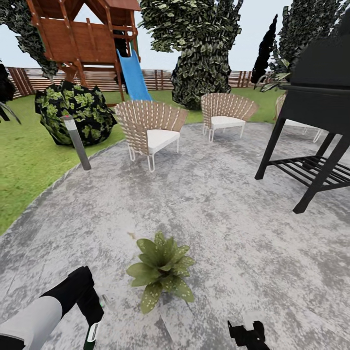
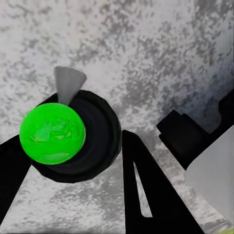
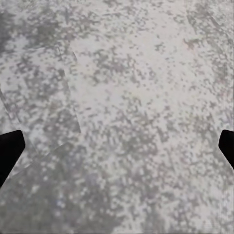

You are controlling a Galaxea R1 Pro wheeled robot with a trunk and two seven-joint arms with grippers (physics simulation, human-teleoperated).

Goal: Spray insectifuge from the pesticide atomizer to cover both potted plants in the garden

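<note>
Left gripper (image 2: 92, 161) has its jaws clamped on the spray bottle (image 1: 92, 330), near the patio (image 1: 218, 204) edge closest to the robot, just beside the potted plant (image 1: 161, 272). The bottle looks light, stiff and probably slick, so gripping mid-body seems right. It stands roughly upright, pale nozzle (image 2: 68, 83) sideways. Right gripper (image 3: 117, 146) hangs with jaws wide, holding nothing.

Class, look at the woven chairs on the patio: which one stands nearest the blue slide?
The chair with the white cushion at the patio's lawn-side edge, just in front of the blue slide. The other woven chair stands further toward the black grill stand.
</note>
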